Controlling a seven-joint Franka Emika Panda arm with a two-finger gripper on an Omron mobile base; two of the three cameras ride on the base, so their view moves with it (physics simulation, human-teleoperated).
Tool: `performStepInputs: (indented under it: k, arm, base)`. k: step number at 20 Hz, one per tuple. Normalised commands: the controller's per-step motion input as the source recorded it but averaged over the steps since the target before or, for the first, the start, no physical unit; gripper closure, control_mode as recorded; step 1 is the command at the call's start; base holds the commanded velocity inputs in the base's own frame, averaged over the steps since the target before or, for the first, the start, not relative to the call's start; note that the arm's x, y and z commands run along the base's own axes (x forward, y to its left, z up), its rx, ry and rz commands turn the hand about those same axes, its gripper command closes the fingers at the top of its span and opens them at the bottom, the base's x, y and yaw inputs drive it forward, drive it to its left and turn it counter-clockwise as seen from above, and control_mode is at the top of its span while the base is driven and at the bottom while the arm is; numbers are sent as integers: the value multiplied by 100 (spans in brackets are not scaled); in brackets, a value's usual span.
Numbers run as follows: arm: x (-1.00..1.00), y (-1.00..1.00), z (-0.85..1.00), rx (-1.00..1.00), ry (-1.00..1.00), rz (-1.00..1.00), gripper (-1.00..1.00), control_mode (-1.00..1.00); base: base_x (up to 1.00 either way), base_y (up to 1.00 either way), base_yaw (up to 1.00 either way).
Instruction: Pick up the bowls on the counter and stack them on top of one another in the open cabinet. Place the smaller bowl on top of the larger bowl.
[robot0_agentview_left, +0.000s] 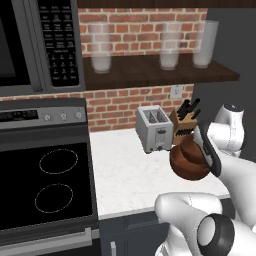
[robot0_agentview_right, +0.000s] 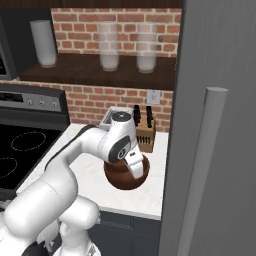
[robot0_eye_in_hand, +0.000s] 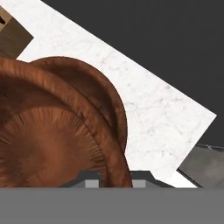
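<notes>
White and dark-jointed, our arm bends low over the counter (robot0_agentview_left: 125, 170), wrist turned down at its right end. Our claw (robot0_eye_in_hand: 114, 177) is clamped on the rim of a bowl (robot0_eye_in_hand: 48, 144); its rim runs between the finger tips in the hand view. A second bowl (robot0_eye_in_hand: 98, 89) peeks out from behind the first, touching or just beside it; we cannot tell which is larger. Both are above the counter, just before the toaster (robot0_agentview_left: 154, 128) and knife block (robot0_agentview_left: 184, 121). Above, the open cabinet (robot0_agentview_left: 150, 75) holds three glasses (robot0_agentview_left: 101, 47) before red brick. Stovetop (robot0_agentview_left: 45, 185) and microwave (robot0_agentview_left: 35, 45) stand left.
</notes>
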Motion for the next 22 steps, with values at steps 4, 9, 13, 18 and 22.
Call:
performStepInputs:
  k: [4, 9, 13, 18, 22]
  arm:
    - [16, 0, -28, 0, 1, 0, 100, -100]
    - [25, 0, -16, 0, 4, 0, 100, -100]
    - [22, 0, -11, 0, 4, 0, 100, -100]
    - [11, 0, -12, 0, 3, 0, 100, -100]
    - [2, 0, -3, 0, 0, 0, 100, -100]
  base:
    - [0, 0, 0]
    - [0, 0, 0]
    - [0, 0, 0]
    - [0, 0, 0]
    - [0, 0, 0]
